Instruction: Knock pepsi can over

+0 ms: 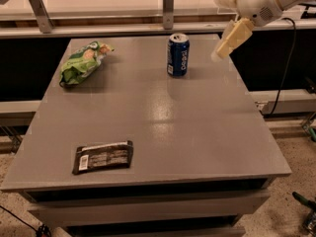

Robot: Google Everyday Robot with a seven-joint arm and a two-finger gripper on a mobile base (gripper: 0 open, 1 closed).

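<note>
The pepsi can (177, 55) stood upright on the worktop (197, 132), near but apart from the raised tool (231, 36), to its view-left; open or closed, I couldn't tell.

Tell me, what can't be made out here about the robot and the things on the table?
Camera view, all items:
The gripper hangs to the right of the pepsi can, apart from it; its arm is cut off by the top and right edges.
The pepsi can's far side is hidden by its own body.
The black wrapped bar: label print too small to read.
The green snack bag: wording too small to read.
</note>
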